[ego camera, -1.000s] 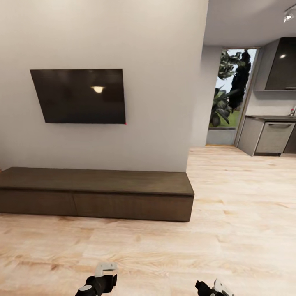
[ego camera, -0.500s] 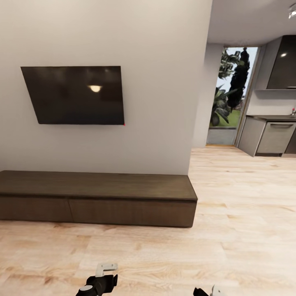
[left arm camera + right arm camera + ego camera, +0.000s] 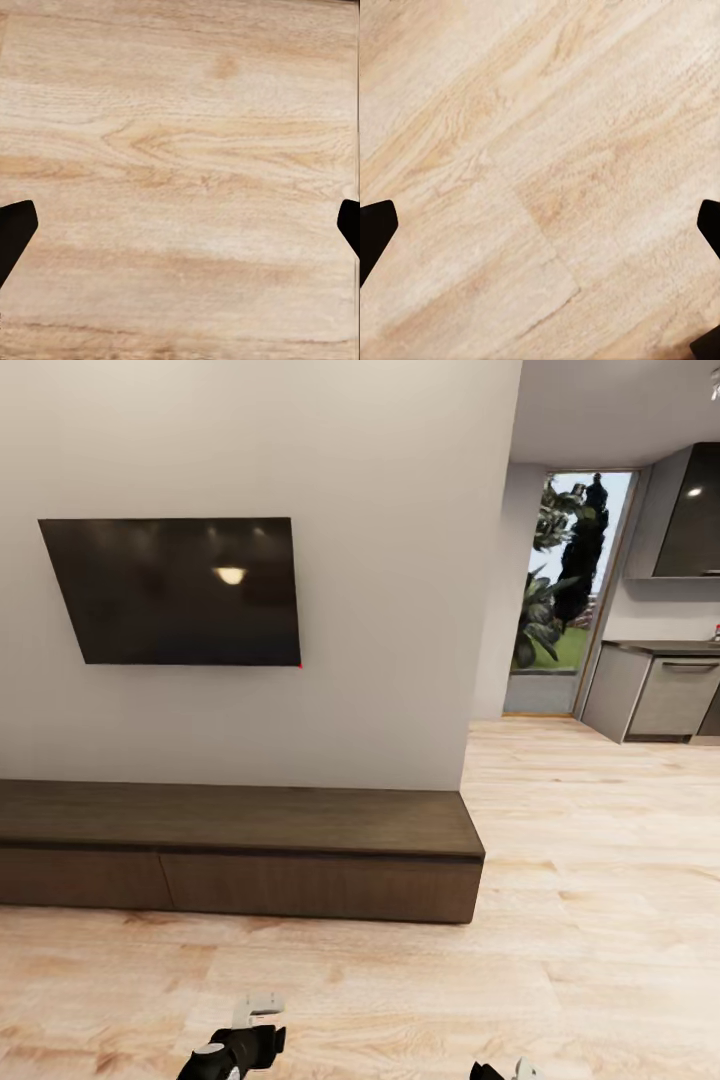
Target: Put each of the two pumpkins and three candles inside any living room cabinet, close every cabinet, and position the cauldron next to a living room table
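Standing against the pale grey wall, the long, low, dark brown wooden cabinet (image 3: 240, 850) has every drawer front shut and a bare flat top, under a black wall-mounted television (image 3: 175, 591). Both wrist views look down on light wooden plank floor (image 3: 180, 150). The left gripper (image 3: 180, 232) and right gripper (image 3: 540, 232) are spread wide, holding nothing.

Both arms sit low at the near edge of the head view. The left pincer (image 3: 243, 1042), black with a pale fitting on top, shows on the near left. The right pincer (image 3: 497, 1072) barely shows on the near right. In each wrist view, the dark fingertips (image 3: 15, 229) (image 3: 375, 225) stand wide apart, gripping nothing.
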`<state>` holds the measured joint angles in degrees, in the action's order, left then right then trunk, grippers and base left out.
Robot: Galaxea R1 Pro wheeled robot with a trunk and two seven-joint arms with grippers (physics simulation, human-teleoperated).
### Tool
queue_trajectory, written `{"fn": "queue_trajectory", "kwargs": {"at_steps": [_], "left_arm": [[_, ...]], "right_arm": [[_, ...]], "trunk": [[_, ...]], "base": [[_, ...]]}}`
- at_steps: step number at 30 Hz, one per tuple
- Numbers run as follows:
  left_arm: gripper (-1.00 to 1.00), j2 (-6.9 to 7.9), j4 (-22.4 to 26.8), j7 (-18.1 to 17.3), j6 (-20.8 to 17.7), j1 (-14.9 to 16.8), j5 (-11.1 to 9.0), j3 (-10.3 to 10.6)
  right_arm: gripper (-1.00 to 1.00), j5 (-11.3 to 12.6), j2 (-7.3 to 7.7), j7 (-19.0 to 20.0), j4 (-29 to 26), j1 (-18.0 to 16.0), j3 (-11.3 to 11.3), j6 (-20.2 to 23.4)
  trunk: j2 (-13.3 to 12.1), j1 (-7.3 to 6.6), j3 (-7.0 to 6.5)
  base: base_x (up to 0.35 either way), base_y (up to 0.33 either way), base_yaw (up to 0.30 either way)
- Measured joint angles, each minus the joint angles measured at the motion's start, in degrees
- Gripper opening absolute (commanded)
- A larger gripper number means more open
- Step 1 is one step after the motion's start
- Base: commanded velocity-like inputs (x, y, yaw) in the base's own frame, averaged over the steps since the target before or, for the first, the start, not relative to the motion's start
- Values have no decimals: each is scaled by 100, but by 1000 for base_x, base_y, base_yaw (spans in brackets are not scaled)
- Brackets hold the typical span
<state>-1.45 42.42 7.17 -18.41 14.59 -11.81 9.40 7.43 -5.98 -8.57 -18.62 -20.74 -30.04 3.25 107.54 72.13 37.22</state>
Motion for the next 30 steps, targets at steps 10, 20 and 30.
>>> {"fn": "queue_trajectory", "kwargs": {"at_steps": [10,20,30], "left_arm": [[100,191,2056,-1143,-3670,0,-20,-1510],[100,229,2682,-1496,-4159,0,-47,-2108],[100,225,2768,-1525,-4159,-1,-94,-2141]], "right_arm": [[100,181,296,891,-8,0,-272,34],[100,841,612,2991,6,2,-1034,444],[100,1416,552,3283,-28,-41,-1118,512]], "trunk": [[0,0,0],[40,22,18],[119,65,53]], "base": [[2,0,0],[0,0,0],[0,0,0]]}}
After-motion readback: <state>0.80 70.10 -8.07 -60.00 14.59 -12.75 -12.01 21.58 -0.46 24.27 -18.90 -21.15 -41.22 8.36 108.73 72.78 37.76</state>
